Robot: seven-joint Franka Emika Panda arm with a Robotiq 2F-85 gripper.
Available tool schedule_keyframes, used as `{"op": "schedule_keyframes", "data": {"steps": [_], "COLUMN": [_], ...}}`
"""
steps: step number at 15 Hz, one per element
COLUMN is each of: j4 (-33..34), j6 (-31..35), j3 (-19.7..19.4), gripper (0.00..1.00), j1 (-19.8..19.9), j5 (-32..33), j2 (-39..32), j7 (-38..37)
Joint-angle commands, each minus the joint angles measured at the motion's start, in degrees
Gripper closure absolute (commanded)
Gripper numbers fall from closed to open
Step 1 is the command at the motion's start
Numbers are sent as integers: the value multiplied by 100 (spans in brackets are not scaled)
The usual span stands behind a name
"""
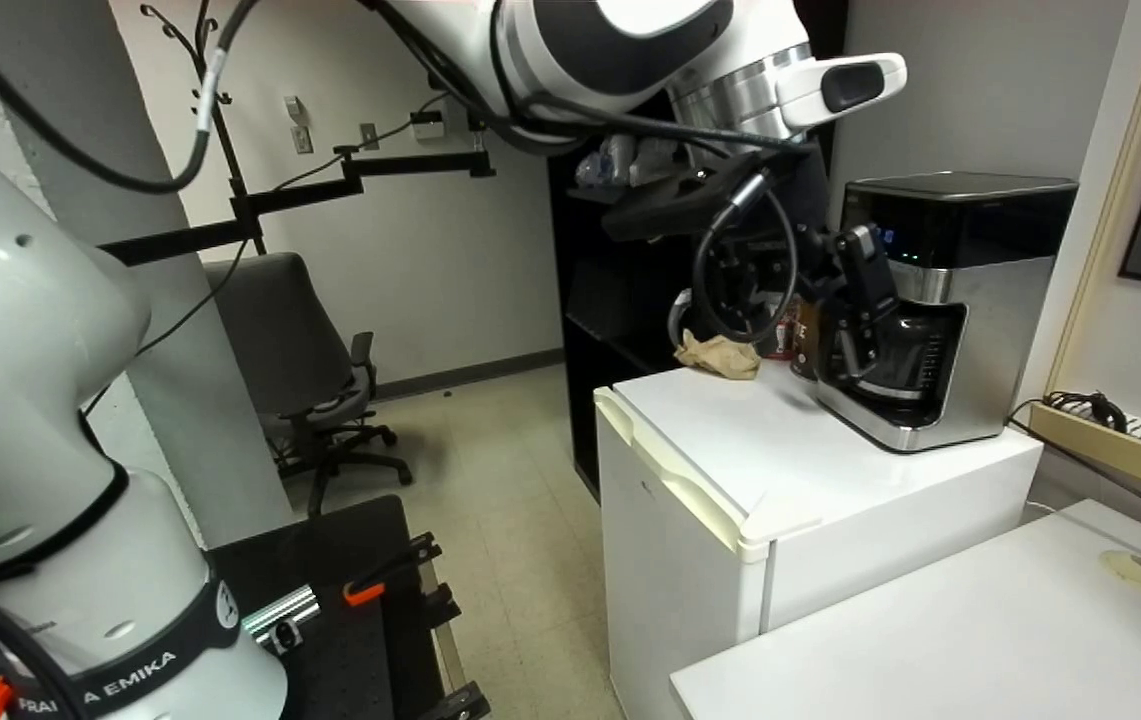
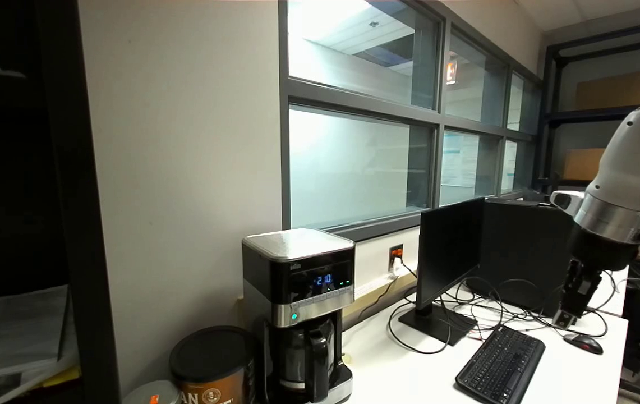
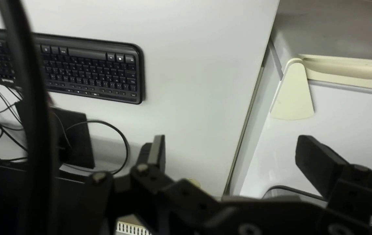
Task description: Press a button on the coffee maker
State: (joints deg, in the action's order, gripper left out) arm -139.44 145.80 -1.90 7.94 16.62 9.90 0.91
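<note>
Black two-finger gripper [image 3: 230, 147]: jaws apart, empty; should close first, then press gently, square to the front of the black-and-silver boxy coffee maker [image 2: 308, 311]

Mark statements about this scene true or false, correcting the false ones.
1. The black-and-silver boxy coffee maker stands on the compact white fridge. True.
2. The black two-fingered gripper is open. True.
3. The gripper touches the coffee maker. False: they are apart.
4. The coffee maker holds nothing. False: a black-handled glass carafe sits inside.
5. The black rectangular keyboard lies on the white flat desk. True.
6. The coffee maker is unlit. False: a blue digital display glows.
</note>
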Motion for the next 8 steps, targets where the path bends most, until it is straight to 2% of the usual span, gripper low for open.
{"op": "schedule_keyframes", "data": {"steps": [1,2,4,8], "j4": [721,921,1324,2201], "j6": [-194,-238,-281,-544], "j3": [108,135,180,226], "gripper": [0,25,33,65], "j1": [-174,-233,-350,-667], "j5": [356,438,696,1139], "j2": [-655,-837,-1200,-1939], "j7": [110,143,129,209]}}
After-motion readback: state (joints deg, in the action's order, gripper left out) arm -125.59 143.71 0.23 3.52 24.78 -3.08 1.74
